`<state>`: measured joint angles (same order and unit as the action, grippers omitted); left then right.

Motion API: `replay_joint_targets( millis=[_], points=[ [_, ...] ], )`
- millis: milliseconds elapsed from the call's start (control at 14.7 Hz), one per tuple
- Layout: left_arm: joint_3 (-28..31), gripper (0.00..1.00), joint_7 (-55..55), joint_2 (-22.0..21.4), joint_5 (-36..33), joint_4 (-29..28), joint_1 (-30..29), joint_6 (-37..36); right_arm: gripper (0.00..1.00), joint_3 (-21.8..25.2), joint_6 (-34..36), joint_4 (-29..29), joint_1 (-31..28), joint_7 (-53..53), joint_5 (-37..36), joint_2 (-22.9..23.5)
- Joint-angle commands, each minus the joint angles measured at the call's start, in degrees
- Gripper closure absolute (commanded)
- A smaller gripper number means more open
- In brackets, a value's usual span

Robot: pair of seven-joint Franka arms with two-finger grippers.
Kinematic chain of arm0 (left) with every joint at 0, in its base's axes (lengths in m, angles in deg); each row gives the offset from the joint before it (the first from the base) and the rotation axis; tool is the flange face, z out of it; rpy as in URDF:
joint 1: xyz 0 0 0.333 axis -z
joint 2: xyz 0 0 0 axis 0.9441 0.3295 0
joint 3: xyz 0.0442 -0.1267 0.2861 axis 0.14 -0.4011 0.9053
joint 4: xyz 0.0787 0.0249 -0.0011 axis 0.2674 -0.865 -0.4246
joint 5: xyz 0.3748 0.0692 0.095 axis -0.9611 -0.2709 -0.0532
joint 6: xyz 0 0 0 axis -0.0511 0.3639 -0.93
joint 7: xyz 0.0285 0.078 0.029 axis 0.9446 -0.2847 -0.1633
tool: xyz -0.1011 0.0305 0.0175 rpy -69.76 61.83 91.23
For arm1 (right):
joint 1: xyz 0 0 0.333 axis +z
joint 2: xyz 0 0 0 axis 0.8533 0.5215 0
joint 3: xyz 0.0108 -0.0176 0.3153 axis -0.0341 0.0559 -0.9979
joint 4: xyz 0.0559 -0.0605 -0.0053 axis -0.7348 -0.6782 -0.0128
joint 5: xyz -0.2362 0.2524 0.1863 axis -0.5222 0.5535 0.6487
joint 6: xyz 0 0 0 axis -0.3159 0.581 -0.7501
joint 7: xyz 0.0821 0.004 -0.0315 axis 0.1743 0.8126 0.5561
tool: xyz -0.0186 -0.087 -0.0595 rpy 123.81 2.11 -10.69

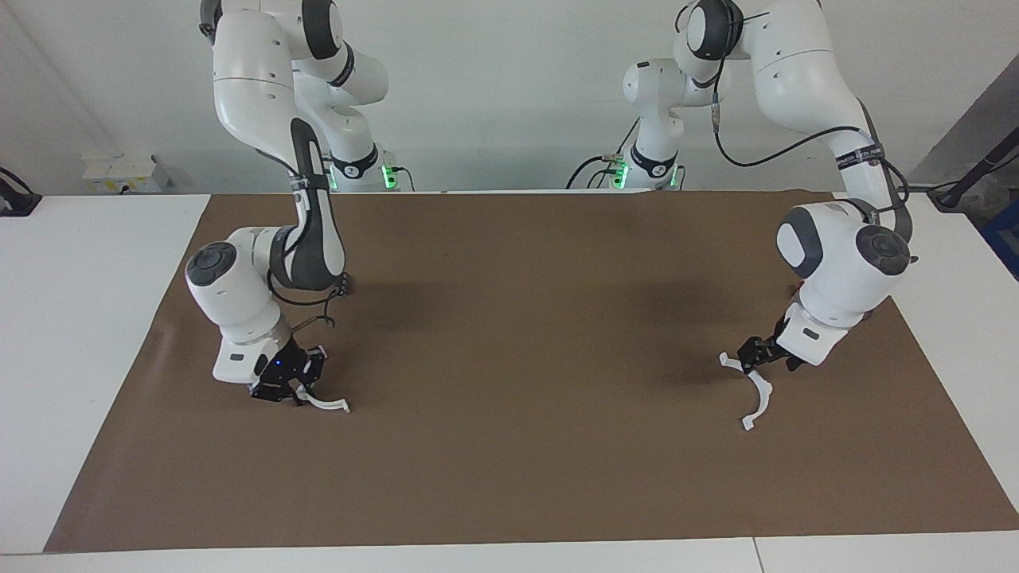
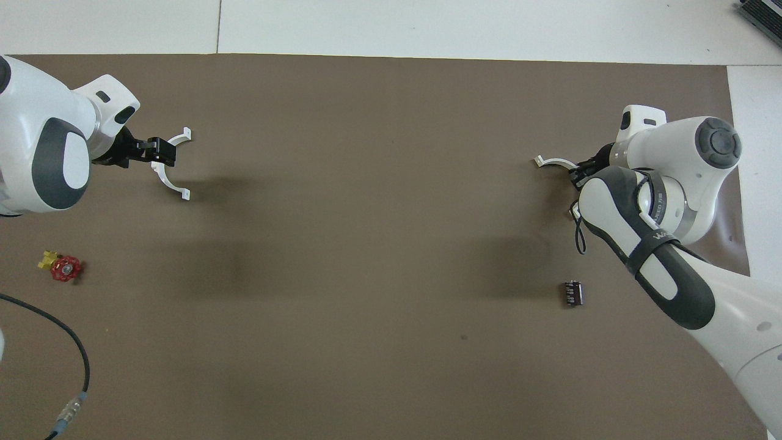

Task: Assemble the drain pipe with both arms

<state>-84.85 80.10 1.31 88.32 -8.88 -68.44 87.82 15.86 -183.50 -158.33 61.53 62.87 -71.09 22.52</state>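
Brown mat on white table: two thin white pipe halves, light, stiff, prob. slippery; grab mid-arc. One arc [image 1: 326,403] at right arm's end, pinched by right gripper [image 1: 288,389]; other arc [image 1: 759,392] at left arm's end, left gripper [image 1: 758,356] wide over it.

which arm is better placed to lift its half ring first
Right: the right gripper is shut on its arc. The left gripper is open above its own arc.
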Motion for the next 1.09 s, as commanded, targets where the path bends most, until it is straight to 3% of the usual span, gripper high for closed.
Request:
replay_joint_targets(
  millis=[0,273,477,818,1023],
  points=[
    [-0.21,0.07,-1.58,2.37,0.59,1.55,-1.60,1.75,1.00,0.36,7.31,3.22,1.69,-7.08,-1.52,-2.36],
    [-0.65,0.08,-2.11,4.92,1.12,2.25,-2.49,4.03,1.00,0.27,13.21,4.11,8.80,-26.84,-7.41,-6.14],
    [-0.73,0.09,-2.11,5.90,1.74,2.26,-2.14,5.62,1.00,0.27,16.20,4.11,14.95,-38.80,-7.95,-7.99],
    [-0.74,0.14,-3.43,5.81,2.44,1.82,-1.96,5.88,1.00,0.01,14.55,3.06,25.24,-55.43,-9.00,-8.08],
    [-0.82,0.27,-3.43,5.72,4.10,1.91,-2.31,5.09,1.00,-0.08,10.86,2.88,29.37,-58.09,-9.00,-6.51]
  ],
)
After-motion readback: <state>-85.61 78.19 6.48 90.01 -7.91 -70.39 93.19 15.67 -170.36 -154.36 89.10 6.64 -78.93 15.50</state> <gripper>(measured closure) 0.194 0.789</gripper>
